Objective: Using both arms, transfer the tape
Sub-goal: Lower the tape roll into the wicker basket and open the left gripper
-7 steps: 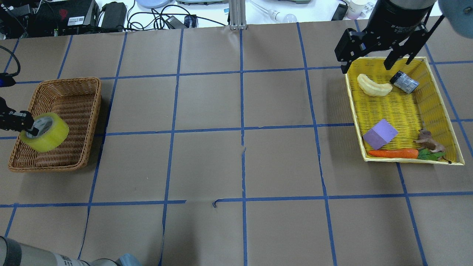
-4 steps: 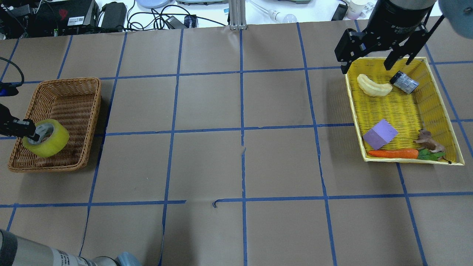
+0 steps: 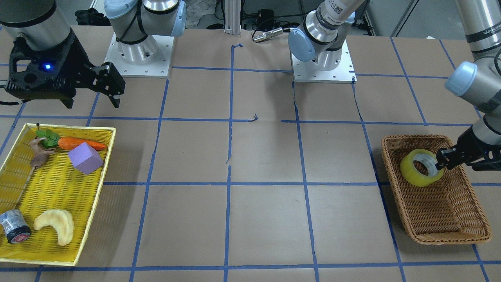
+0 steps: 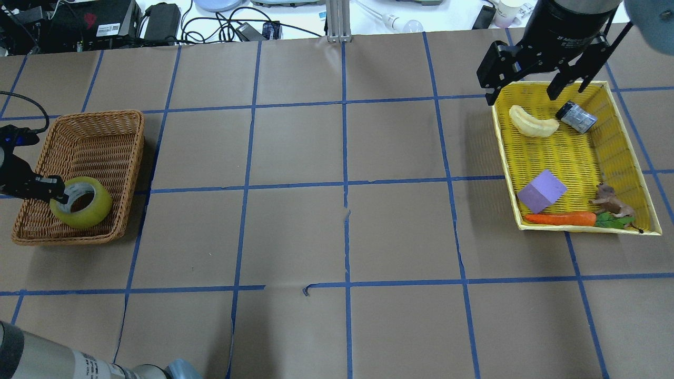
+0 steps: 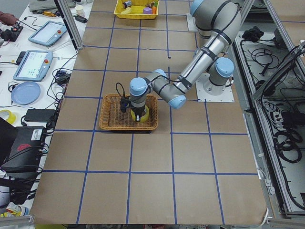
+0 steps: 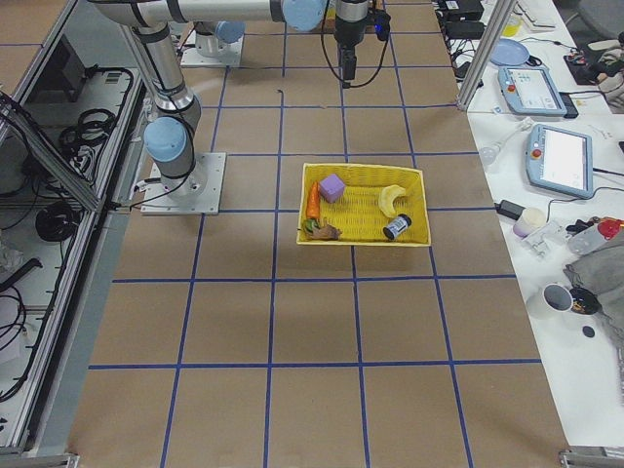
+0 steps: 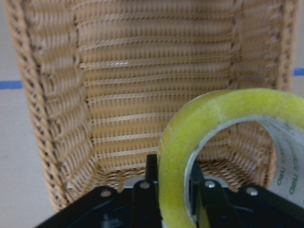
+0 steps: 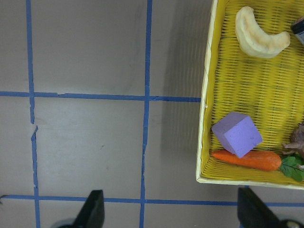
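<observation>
Overhead, looking forward and down, wicker basket [image 4: 100, 147] far left; front-facing from opposite, steeply down, same basket at right. Side views high, distant, from either end. Left wrist close inside the basket; right wrist well apart, straight down.

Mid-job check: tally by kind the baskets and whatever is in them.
Baskets: 2, brown wicker basket and yellow woven basket
Yellowish translucent tape roll: 1
Orange toy carrot: 1
Pale yellow crescent-shaped toy: 1
Purple cube: 1
Small grey cylinder: 1
Brown animal figure: 1
Total: 8
</observation>
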Robot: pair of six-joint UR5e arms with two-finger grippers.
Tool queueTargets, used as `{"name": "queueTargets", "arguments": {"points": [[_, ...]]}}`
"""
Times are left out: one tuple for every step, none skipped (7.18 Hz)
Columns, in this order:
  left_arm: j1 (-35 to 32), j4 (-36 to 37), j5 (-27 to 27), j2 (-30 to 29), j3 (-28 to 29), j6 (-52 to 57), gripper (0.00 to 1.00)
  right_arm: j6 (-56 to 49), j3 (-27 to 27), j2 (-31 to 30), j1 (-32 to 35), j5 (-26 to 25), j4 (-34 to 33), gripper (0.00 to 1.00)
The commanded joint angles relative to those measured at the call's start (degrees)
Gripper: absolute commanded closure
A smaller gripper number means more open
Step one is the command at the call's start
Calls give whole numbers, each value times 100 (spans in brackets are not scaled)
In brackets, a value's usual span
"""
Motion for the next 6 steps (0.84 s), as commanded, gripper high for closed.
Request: {"name": "queueTargets", "arguments": {"points": [[-458,-534,66,322,402,-209,8,-3,-1,0,0,0,9,0],[-722,-1210,40,515,656,-1159,8,-12,-1,0,-9,0,0,0],[-1168,-1825,-13,709,824,-1726,7,-12,8,0,-9,0,9,0],[-1694,-2171,-83,902,878,-2314,7,-3,8,0,-9,0,9,0],[-2230,-2392,-110,1069,887,-3147,7,-3,8,0,-9,0,9,0],[-2801,-2812,-223,1227,896,-3781,7,-3,8,0,-9,0,17,0]]}}
